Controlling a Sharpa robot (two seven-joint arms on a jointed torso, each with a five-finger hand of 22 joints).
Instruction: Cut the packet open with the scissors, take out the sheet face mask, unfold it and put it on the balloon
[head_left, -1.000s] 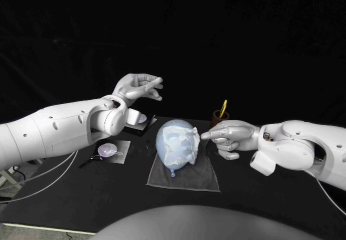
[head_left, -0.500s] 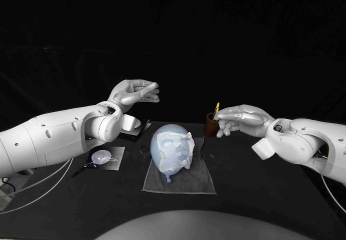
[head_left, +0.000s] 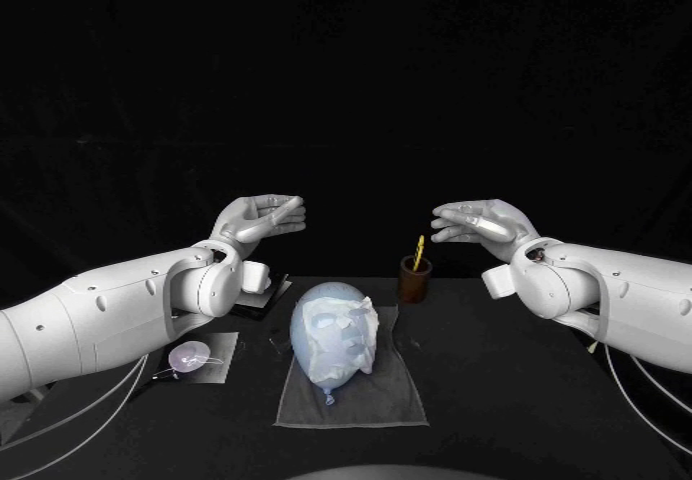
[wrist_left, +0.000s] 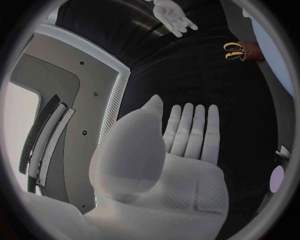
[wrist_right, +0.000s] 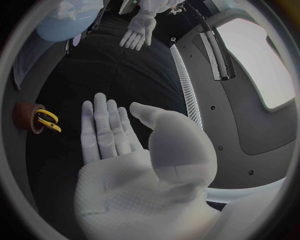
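While the black table (head_left: 490, 400) runs back into darkness, the left hand (head_left: 263, 215) hovers at eleven o'clock of the balloon (head_left: 315, 322), empty, fingers stretched out. A round object (head_left: 189, 354) lies at eight o'clock. The balloon rests on a grey cloth (head_left: 368, 402), sheet mask (head_left: 366, 335) draped over it. At one o'clock a brown cup (head_left: 414, 285) holds scissors (head_left: 420, 250); above, the right hand (head_left: 483, 220) hangs empty, fingers straight.

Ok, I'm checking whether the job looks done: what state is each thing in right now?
Balloon: lying on the grey cloth, mask on it.
Mask: unfolded, draped over the balloon, bunched along one side.
Scissors: standing in the brown cup, handles up.
Left hand: raised, fingers apart, holding nothing.
Right hand: raised, fingers apart, holding nothing.
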